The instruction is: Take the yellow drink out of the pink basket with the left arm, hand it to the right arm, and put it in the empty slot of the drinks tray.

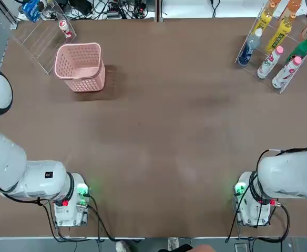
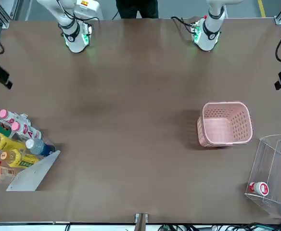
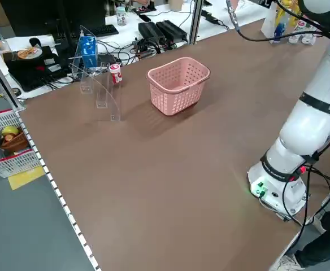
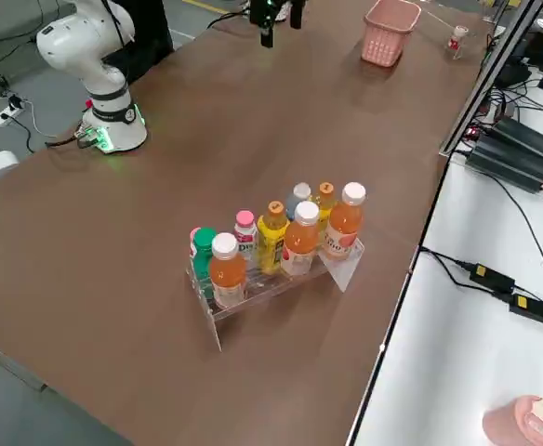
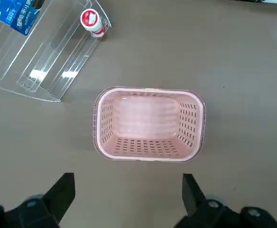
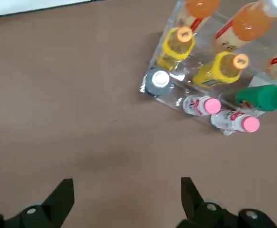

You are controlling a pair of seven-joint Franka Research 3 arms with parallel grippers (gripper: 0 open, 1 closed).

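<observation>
Pink, perforated and rectangular, a plastic basket [image 1: 80, 67] is sitting upright on the brown surface [image 1: 159, 131], toward its far left part. Two yellow-labelled bottles of yellow drink [image 1: 280, 34] are resting in a clear, sloping drinks tray [image 2: 33, 174] at the far right, sharing it with orange bottles [image 4: 227, 271], a green bottle [image 1: 304, 48], a blue bottle with a white cap [image 1: 249, 47] and pink-capped white bottles [image 1: 270, 62]. The left claw [image 5: 128, 176] is hovering over the surface on the robot's side of the basket, its fingers spread open and holding nothing. The right claw [image 6: 127, 180] is likewise hanging open, holding nothing, above the surface on the robot's side of the tray. Beside the basket, a second clear rack [image 5: 48, 61] is holding a small red-and-white bottle [image 5: 93, 23]. Between the arms' bases, a person in dark trousers [image 2: 137, 8] is standing at the surface's edge.
</observation>
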